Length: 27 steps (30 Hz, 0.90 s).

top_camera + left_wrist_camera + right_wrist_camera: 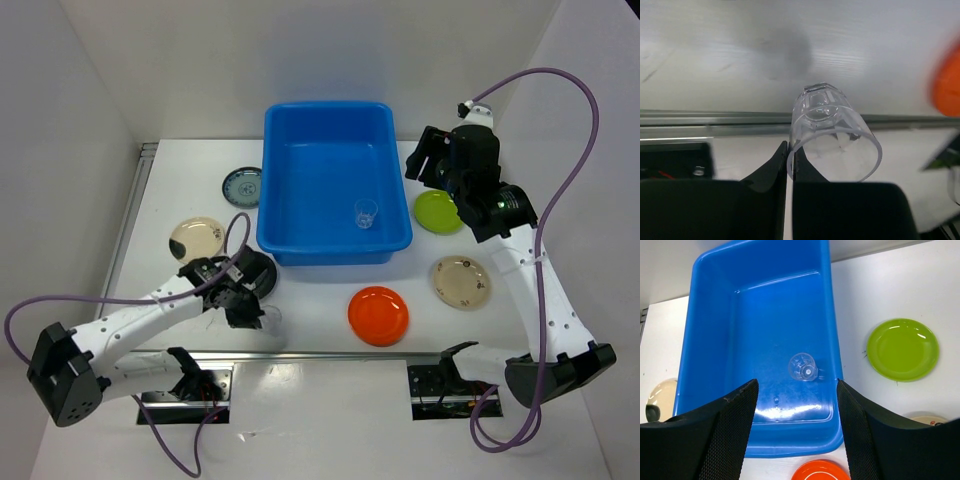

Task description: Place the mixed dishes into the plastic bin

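Observation:
The blue plastic bin (325, 140) stands at the table's middle back with one clear glass cup (366, 213) upright inside it. My left gripper (247, 311) is near the front edge, shut on the rim of the second clear glass cup (832, 135), one finger inside and one outside. My right gripper (430, 165) is open and empty, high over the bin's right side. In its view the bin (760, 315) and the cup (803, 367) lie below its fingers (735, 410).
Around the bin on the table: a lime green plate (438, 211), an orange plate (378, 315), a cream plate (460, 281) at right, another cream plate (197, 239) at left, a blue-patterned plate (243, 185), and a black plate (262, 270) partly under my left arm.

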Each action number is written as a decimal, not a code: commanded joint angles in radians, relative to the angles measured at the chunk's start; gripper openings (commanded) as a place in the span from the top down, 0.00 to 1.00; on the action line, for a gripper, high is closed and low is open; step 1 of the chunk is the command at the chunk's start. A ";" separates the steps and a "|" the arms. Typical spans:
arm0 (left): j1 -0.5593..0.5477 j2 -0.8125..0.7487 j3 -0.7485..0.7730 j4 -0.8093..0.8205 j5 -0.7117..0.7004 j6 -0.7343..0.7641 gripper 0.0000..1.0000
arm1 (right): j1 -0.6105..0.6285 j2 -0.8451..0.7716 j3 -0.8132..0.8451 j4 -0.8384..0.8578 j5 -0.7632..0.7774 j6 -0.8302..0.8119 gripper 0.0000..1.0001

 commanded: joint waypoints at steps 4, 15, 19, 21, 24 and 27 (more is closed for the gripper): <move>-0.005 0.015 0.458 -0.014 0.172 0.148 1.00 | -0.009 -0.014 -0.008 0.040 0.005 -0.022 0.30; -0.005 0.436 0.888 0.191 0.030 0.410 1.00 | -0.009 -0.034 0.012 0.040 0.028 -0.003 0.30; -0.005 0.656 1.117 0.191 -0.085 0.539 1.00 | -0.009 -0.058 -0.041 0.031 0.090 0.033 0.30; -0.005 0.716 1.235 0.191 -0.140 0.600 1.00 | -0.009 -0.071 -0.085 0.031 0.100 0.058 0.30; -0.005 0.812 1.324 0.191 -0.187 0.653 1.00 | -0.009 -0.091 -0.164 0.019 0.100 0.098 0.30; 0.005 0.876 1.396 0.211 -0.221 0.686 1.00 | -0.009 -0.130 -0.246 0.010 0.088 0.142 0.30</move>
